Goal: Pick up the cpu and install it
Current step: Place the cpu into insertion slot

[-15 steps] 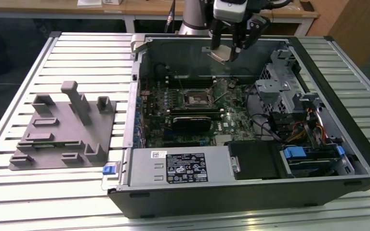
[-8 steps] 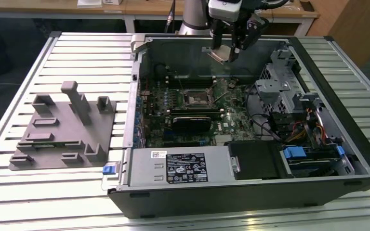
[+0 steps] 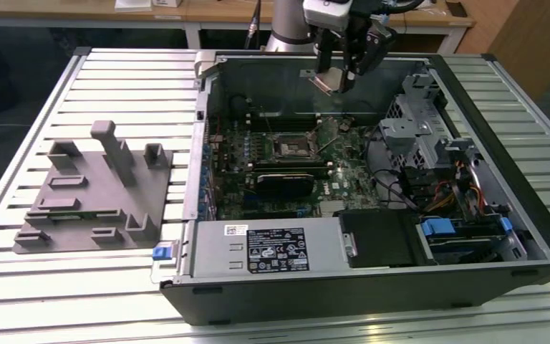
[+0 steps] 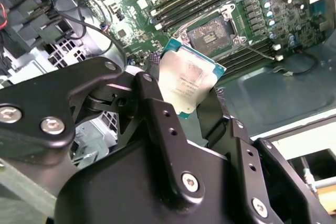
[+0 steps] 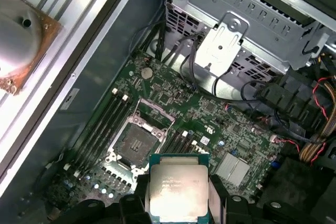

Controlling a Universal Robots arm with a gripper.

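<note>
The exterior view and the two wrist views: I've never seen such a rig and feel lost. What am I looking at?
One robot arm works above an open black computer case lying on a slatted metal table. The exterior view looks on from off the arm; both wrist views come from cameras riding on it. Its black gripper is shut on the cpu, a small flat square silver-topped chip, held clear of the empty dark square socket on the green motherboard. A grey moulded fixture lies on the table beside the case.

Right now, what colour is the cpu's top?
The cpu top is silver, edged in green; the first wrist view shows it best.
</note>
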